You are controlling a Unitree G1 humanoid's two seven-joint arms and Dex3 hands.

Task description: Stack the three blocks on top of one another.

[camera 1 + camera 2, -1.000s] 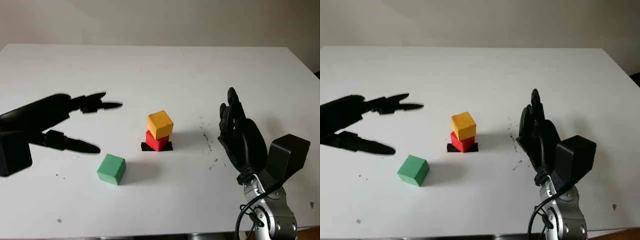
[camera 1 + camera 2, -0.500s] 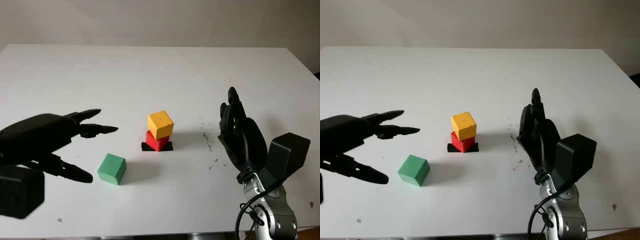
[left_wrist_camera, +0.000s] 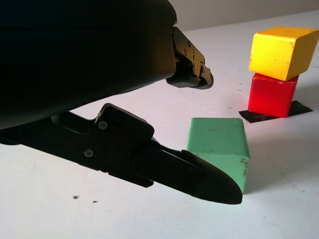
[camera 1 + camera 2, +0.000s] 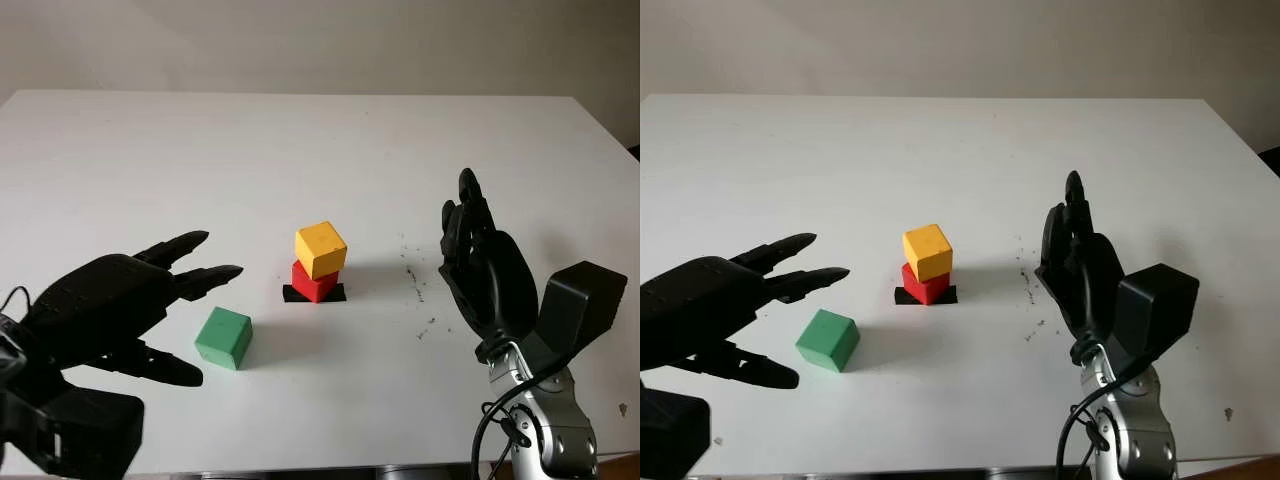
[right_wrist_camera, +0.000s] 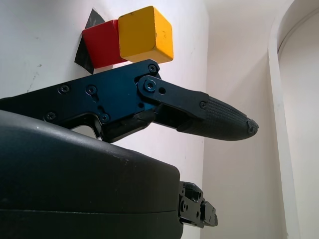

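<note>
- Yellow block sits on top of the red block, turned a little off square from it. That makes a stack of two.
- Red block rests on a small black tape patch stuck to the white table; the patch pokes out on both sides of the block's base.
- Green block lies alone on the table, nearer to me than the stack and off to its left. It touches neither the stack nor the patch.
- My left hand is open and holds nothing, just left of the green block. Two of its fingers point toward the stack on the block's far side; a third reaches along the block's near side.
- From my left wrist, that lower finger passes just in front of the green block's near corner. I cannot tell whether it touches. The green block stands between that finger and the upper fingertip.
- My right hand is well to the right of the stack, held upright, fingers pointing away from me. Open, nothing in it, not touching any block.
- From my right wrist, one finger stretches out with the stack beyond it, clear of both blocks.
- A few small dark specks mark the table between the stack and my right hand.
</note>
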